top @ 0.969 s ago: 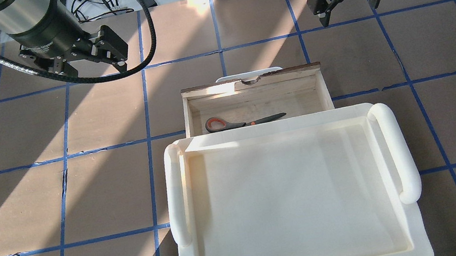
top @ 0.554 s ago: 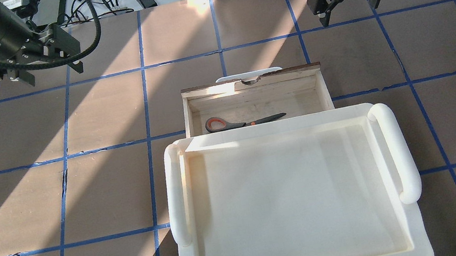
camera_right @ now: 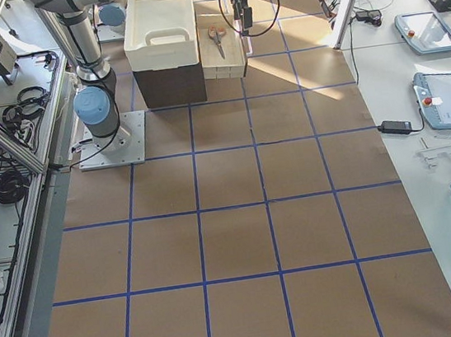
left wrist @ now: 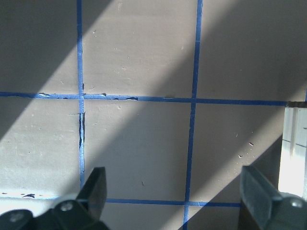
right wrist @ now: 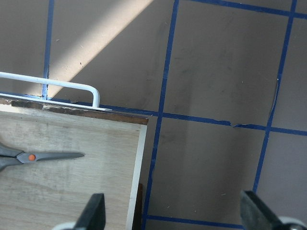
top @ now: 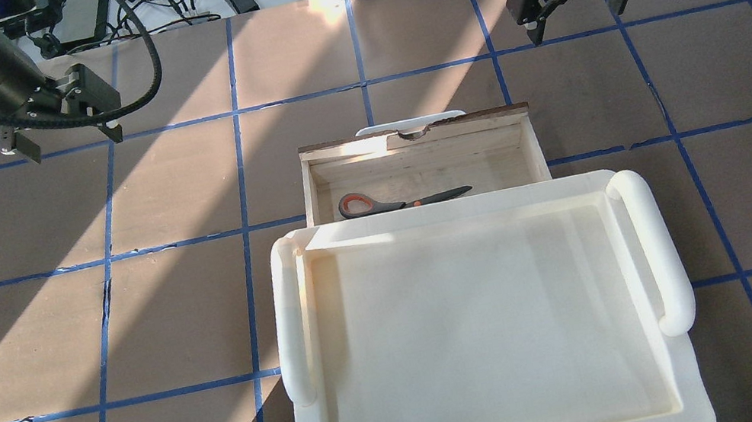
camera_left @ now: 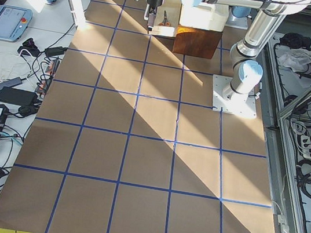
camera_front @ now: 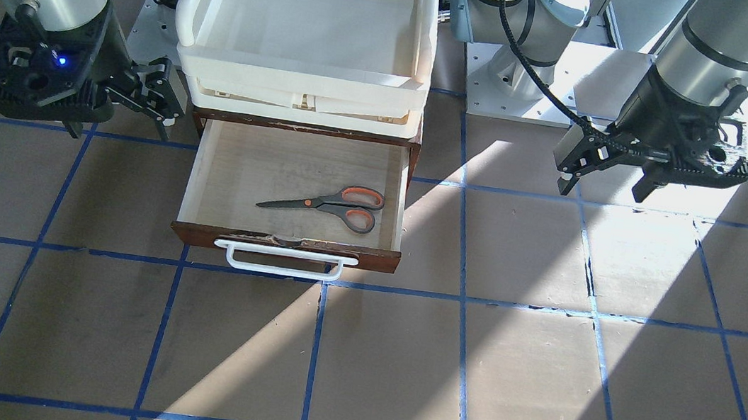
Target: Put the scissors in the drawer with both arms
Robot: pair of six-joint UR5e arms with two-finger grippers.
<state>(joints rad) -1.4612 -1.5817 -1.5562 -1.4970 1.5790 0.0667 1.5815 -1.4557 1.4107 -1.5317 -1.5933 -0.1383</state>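
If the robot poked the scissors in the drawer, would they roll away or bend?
Probably neither. The scissors lie flat, so they would likely slide, not roll. Their dark metal blades look stiff, so bending seems unlikely. The drawer has a smooth-looking pale floor, so they might skid until a wall stops them.

I'm looking along the table (camera_right: 232,217), and the near right arm (camera_right: 83,46) is standing up from its base plate (camera_right: 135,143) and arching over toward the drawer (camera_right: 226,68). The drawer is sticking out of the dark cabinet (camera_right: 170,86), with the scissors (camera_right: 217,40) lying inside it. A cream tray (camera_right: 160,40) is sitting on top of the cabinet. The right gripper (camera_right: 242,15) is hanging near the drawer's outer end, and I'm not making out its fingers from here.
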